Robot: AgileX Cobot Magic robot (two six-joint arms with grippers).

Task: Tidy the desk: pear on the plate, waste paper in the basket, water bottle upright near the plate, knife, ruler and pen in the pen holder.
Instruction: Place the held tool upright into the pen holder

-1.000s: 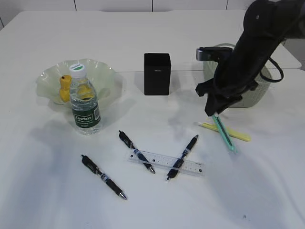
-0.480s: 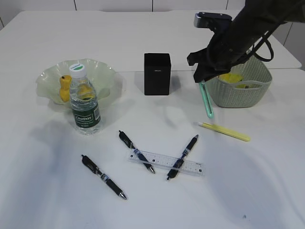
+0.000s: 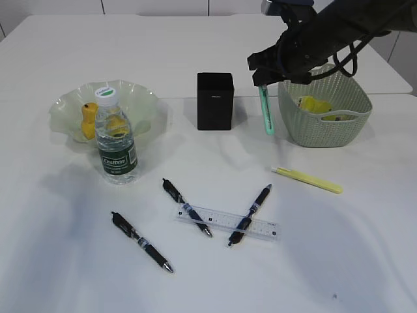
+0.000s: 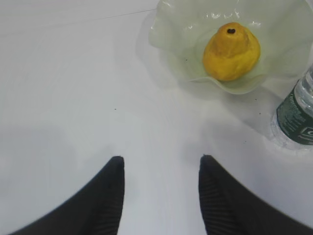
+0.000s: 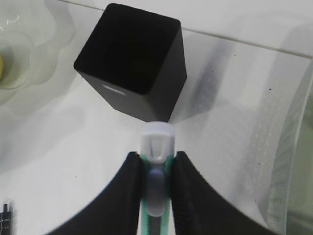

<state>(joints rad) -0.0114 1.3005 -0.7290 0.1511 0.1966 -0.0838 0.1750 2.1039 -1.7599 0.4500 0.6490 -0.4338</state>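
My right gripper point(image 3: 262, 79) point(image 5: 156, 157) is shut on a green knife point(image 3: 265, 112) point(image 5: 156, 141) that hangs point-down in the air, between the black pen holder point(image 3: 215, 101) point(image 5: 132, 61) and the sage-green basket point(image 3: 339, 127). Yellow waste paper point(image 3: 314, 104) lies in the basket. The pear point(image 3: 88, 120) point(image 4: 231, 51) sits on the pale green plate point(image 3: 143, 99) point(image 4: 171, 58). Upright in front of the plate is the water bottle point(image 3: 115, 140) point(image 4: 296, 115). The clear ruler point(image 3: 264, 227) lies flat on the desk, under two pens point(image 3: 186, 207). My left gripper point(image 4: 161, 164) is open over bare desk.
A third black pen point(image 3: 141, 241) lies front left, and another pen point(image 3: 250, 214) crosses the ruler's right end. A yellow stick-shaped item point(image 3: 307, 179) lies on the desk in front of the basket. The desk's seam runs behind the pen holder.
My right arm lifted the green knife off the desk beside the yellow item and carried it back and left, to just right of the pen holder. Nothing else moved.
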